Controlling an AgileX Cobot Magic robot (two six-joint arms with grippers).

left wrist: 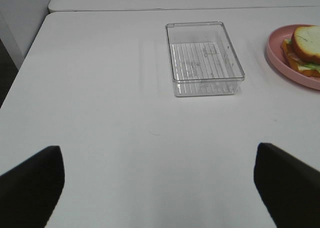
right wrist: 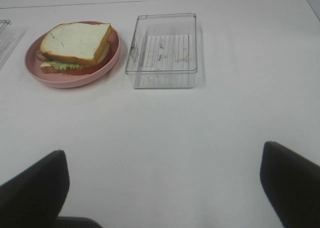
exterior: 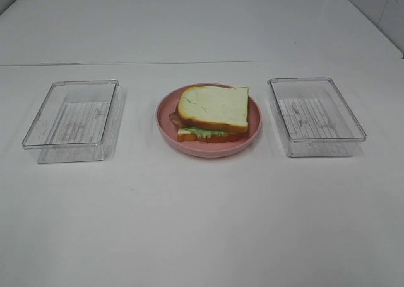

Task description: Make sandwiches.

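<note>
At frame centre, sandwich point(exterior: 211, 115) sits stacked on pink plate point(exterior: 165, 120); likely light, soft, loose layers. Best pinched across the crust edges. Left gripper point(left wrist: 159, 185) and right gripper point(right wrist: 162, 188) spread wide, empty.

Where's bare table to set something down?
Wide bare table in front of the plate and both trays. Narrow gaps between plate and left tray, plate and right tray. Sandwich fills the plate.

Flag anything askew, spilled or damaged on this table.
Only a small thing: the top bread slice sits skewed on the sandwich, leaving lettuce and bacon poking out. The pink plate and both clear trays look intact; nothing spilled.
</note>
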